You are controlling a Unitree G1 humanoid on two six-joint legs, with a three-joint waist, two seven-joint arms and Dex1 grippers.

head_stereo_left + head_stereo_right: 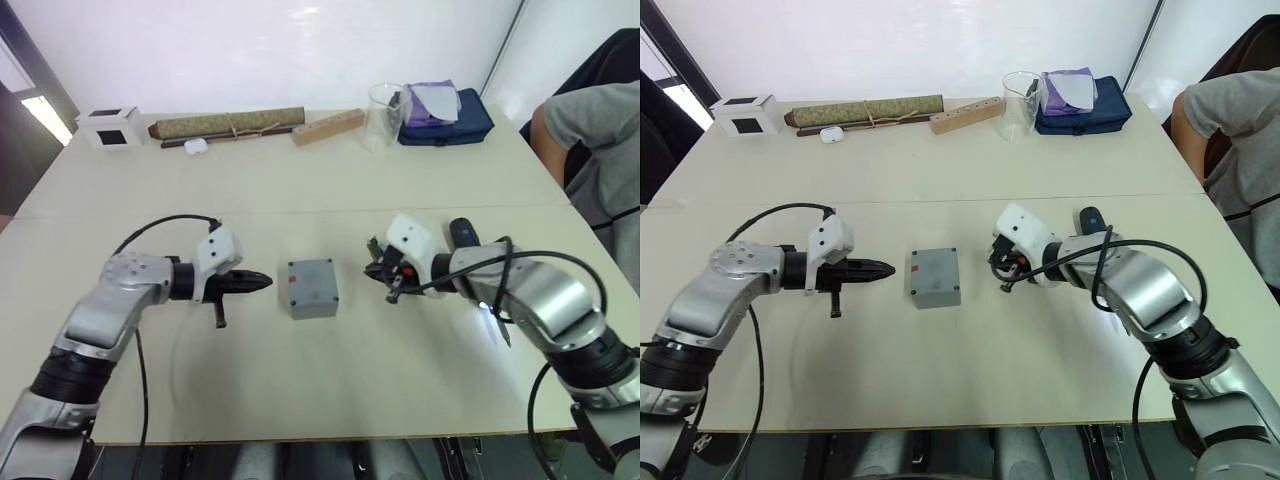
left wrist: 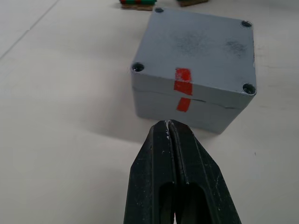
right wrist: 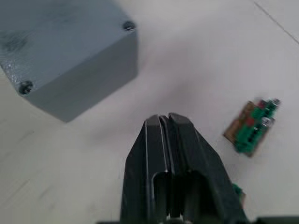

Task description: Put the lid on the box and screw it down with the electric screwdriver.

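Observation:
The grey box (image 1: 314,303) stands at the middle of the table with the lid (image 2: 201,46) sitting on top of it; a red mark crosses the seam between them. My left gripper (image 1: 266,282) is shut and empty, pointing at the box from the left, a short gap away. My right gripper (image 1: 374,269) is shut and empty, to the right of the box. The dark blue electric screwdriver (image 1: 462,234) lies on the table just behind my right forearm.
Small green circuit boards (image 3: 252,123) lie beside my right gripper. Along the far edge are a white box with a black square (image 1: 110,125), a rolled mat (image 1: 228,124), a wooden block (image 1: 328,127), a clear cup (image 1: 382,115) and a blue bag (image 1: 445,115). A person (image 1: 590,130) sits at the right.

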